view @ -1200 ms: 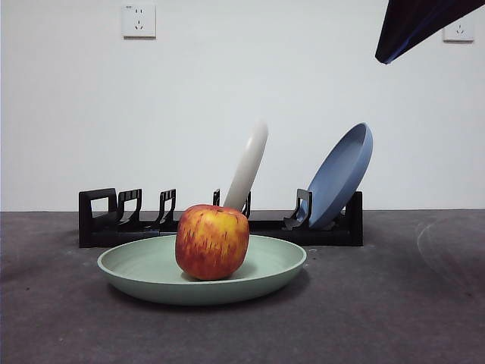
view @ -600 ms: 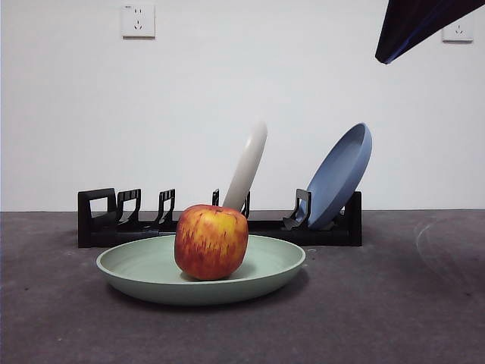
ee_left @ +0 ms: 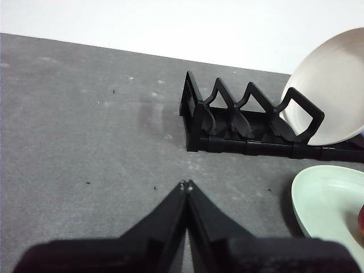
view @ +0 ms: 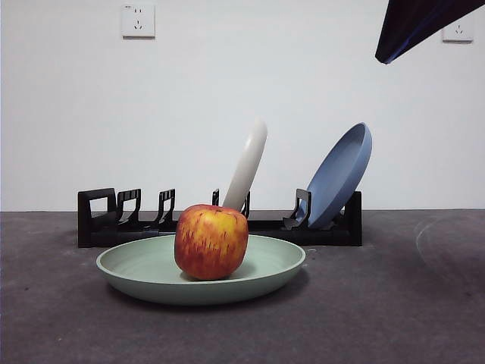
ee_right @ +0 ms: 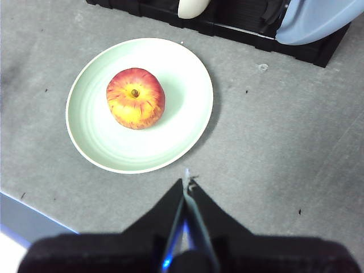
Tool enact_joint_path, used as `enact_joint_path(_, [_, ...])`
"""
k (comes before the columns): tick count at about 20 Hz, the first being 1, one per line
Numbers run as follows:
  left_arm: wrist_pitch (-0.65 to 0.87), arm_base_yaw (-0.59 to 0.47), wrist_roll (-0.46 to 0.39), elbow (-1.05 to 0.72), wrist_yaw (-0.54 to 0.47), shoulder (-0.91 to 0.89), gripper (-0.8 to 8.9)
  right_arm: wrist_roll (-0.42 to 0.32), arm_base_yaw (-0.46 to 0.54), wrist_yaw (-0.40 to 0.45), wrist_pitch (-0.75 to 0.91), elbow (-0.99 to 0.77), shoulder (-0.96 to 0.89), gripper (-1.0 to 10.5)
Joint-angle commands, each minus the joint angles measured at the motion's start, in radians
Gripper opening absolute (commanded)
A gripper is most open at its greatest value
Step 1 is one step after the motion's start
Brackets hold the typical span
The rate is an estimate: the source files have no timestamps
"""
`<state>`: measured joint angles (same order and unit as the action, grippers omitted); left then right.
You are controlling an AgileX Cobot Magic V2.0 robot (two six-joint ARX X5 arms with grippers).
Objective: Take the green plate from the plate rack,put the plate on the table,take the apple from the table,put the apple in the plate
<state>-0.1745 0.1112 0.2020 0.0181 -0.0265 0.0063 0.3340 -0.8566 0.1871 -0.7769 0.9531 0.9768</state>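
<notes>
The apple (view: 211, 241) sits near the centre of the green plate (view: 265, 274), which lies flat on the worktop (view: 394, 303) in front of the plate rack (view: 98, 216). Both the left pincer (ee_left: 186, 185) and right pincer (ee_right: 186, 183) are clenched and empty, clear of everything. Your main risk: a low-swinging arm could nudge the rim and roll the apple out.

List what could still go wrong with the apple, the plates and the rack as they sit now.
1. The apple sits in the shallow green plate; a knock could roll it over the low rim.
2. The cream-white plate and blue plate lean in the plate rack; a bump might tip them.
3. The right gripper, jaws shut, hangs above the table near the green plate, so a careless move may clip it.
</notes>
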Motion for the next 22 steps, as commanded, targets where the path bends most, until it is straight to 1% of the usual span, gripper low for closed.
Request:
enact_joint_path(1, [0.008,-0.003,-0.013,-0.007,0.004,0.005,0.0,0.01,0.0,0.004,0.007,-0.009,0.002,0.0])
enact_joint_path(8, [0.008,-0.003,-0.013,-0.007,0.004,0.024,0.0,0.01,0.0,0.004,0.007,-0.009,0.002,0.0])
enact_joint_path(10, [0.008,-0.003,-0.013,-0.007,0.004,0.029,0.0,-0.017,0.0,0.005,-0.002,-0.009,0.002,0.0])
enact_joint_path(12, [0.008,-0.003,-0.013,-0.007,0.004,0.034,0.0,-0.014,0.0,0.003,-0.012,-0.009,0.002,0.0])
enact_joint_path(13, [0.008,-0.003,-0.013,-0.007,0.004,0.036,0.0,-0.026,0.0,0.004,-0.02,-0.009,0.002,0.0])
enact_joint_path(14, [0.008,-0.003,-0.013,-0.007,0.004,0.04,0.0,-0.048,0.0,0.004,-0.048,-0.009,0.002,0.0])
enact_joint_path(16, [0.008,-0.003,-0.013,-0.007,0.004,0.047,0.0,-0.12,0.001,0.014,-0.115,-0.017,0.014,0.0])
enact_joint_path(18, [0.008,-0.003,-0.013,-0.007,0.004,0.054,0.0,-0.201,0.001,0.094,-0.111,-0.09,0.015,0.0])
enact_joint_path(19, [0.008,-0.003,-0.013,-0.007,0.004,0.057,0.0,-0.208,0.007,0.137,-0.058,-0.155,0.014,0.0])
enact_joint_path(20, [0.008,-0.003,-0.013,-0.007,0.004,0.06,0.0,-0.207,0.026,0.156,0.037,-0.237,0.008,0.0])
enact_joint_path(21, [0.008,-0.003,-0.013,-0.007,0.004,0.061,0.0,-0.207,0.054,0.153,0.19,-0.333,0.002,0.0])
enact_joint_path(22, [0.007,-0.003,-0.013,-0.007,0.004,0.061,0.0,-0.207,0.088,0.144,0.394,-0.436,-0.005,0.0])
